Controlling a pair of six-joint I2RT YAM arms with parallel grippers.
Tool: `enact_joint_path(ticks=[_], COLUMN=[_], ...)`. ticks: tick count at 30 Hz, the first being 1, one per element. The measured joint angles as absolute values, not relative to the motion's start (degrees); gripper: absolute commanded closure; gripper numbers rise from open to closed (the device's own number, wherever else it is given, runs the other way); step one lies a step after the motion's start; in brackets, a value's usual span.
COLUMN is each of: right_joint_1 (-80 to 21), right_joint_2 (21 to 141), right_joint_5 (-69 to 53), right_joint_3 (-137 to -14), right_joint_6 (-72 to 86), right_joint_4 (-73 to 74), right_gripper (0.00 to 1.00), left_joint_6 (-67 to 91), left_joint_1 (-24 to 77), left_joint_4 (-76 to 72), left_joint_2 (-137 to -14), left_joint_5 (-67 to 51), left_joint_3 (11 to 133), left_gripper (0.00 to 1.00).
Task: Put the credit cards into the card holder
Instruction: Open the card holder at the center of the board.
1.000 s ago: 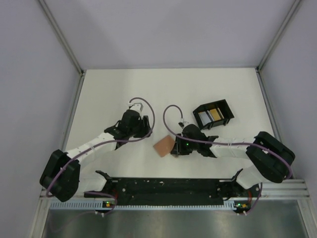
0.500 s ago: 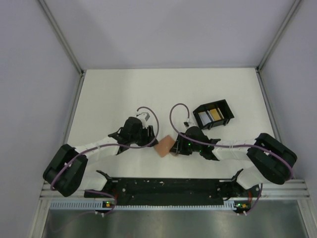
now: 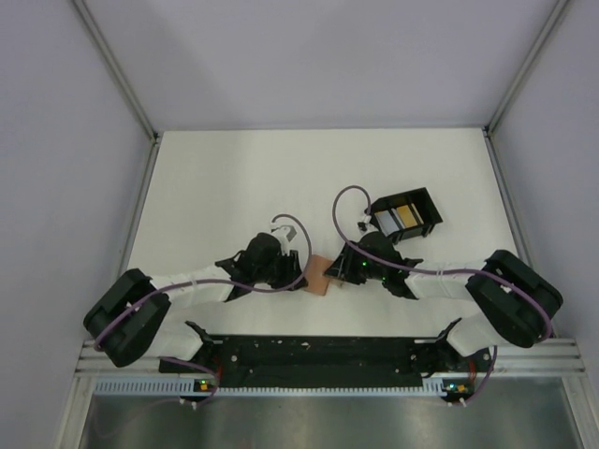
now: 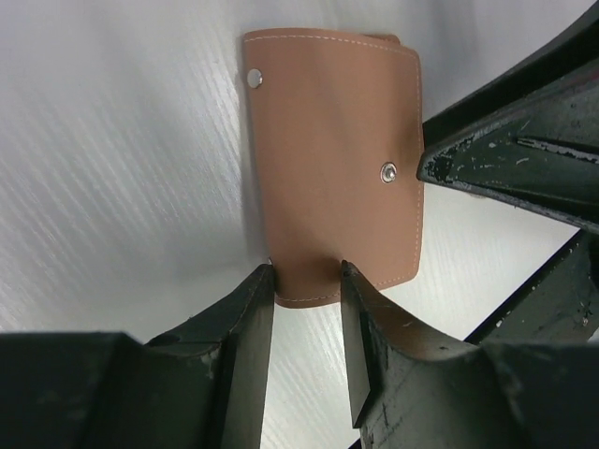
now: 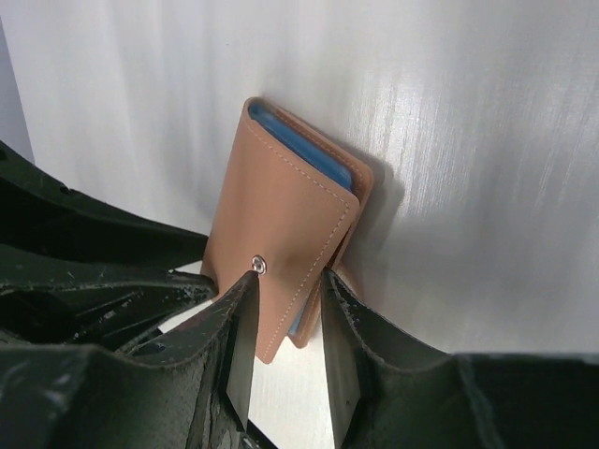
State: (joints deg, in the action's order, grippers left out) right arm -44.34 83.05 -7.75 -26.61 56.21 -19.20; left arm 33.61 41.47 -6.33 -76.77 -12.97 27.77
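The tan card holder (image 3: 320,275) lies on the white table between my two grippers. In the right wrist view its flap (image 5: 281,234) is folded over and a blue credit card (image 5: 309,150) shows inside it. My left gripper (image 4: 307,279) is partly open, its tips over the holder's (image 4: 332,159) near edge, not pinching it. My right gripper (image 5: 288,281) is also partly open, straddling the flap beside the snap (image 5: 259,266). A yellow-orange credit card (image 3: 407,216) and a pale one (image 3: 387,221) stand in the black tray (image 3: 426,201).
The black tray stands behind and to the right of the right gripper. Grey walls and metal rails close in the table on three sides. The arm bases and a black bar (image 3: 318,354) run along the near edge.
My left gripper has moved right up to the holder and its jaws have narrowed. The holder has shifted slightly to the right.
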Motion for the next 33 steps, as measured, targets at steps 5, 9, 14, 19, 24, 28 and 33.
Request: enact_joint_path(ticks=[5, 9, 14, 19, 24, 28, 33], right_joint_1=[-43.72, -43.7, -43.7, -43.7, -43.72, -44.14, -47.2], right_joint_2=[83.05, 83.02, 82.63, 81.21, 80.23, 80.23, 80.29], right_joint_5=[-8.73, -10.59, -12.6, -13.08, -11.88, -10.5, -3.55], right_joint_3=[-26.68, -26.7, -26.7, -26.7, -27.9, -31.59, -40.84], right_joint_6=[56.05, 56.07, 56.31, 56.58, 55.18, 52.93, 48.97], right_joint_4=[-20.08, -21.37, -22.98, -23.44, -19.94, -14.96, -2.98], right_gripper=[0.68, 0.68, 0.74, 0.98, 1.0, 1.0, 1.0], left_joint_6=[36.21, 37.89, 39.05, 39.09, 38.83, 38.46, 37.54], left_joint_1=[43.77, 44.86, 45.12, 45.12, 45.17, 45.17, 45.17], left_joint_4=[-7.25, -9.1, -10.98, -10.92, -8.49, -6.0, -2.17], left_joint_2=[-77.71, -78.41, -78.41, -78.22, -75.96, -73.1, -68.29], left_joint_5=[-12.23, -12.1, -11.22, -9.1, -5.48, -3.07, 1.63], left_joint_3=[27.51, 27.51, 27.51, 27.51, 27.51, 27.51, 27.59], left_gripper=[0.58, 0.55, 0.52, 0.52, 0.5, 0.46, 0.44])
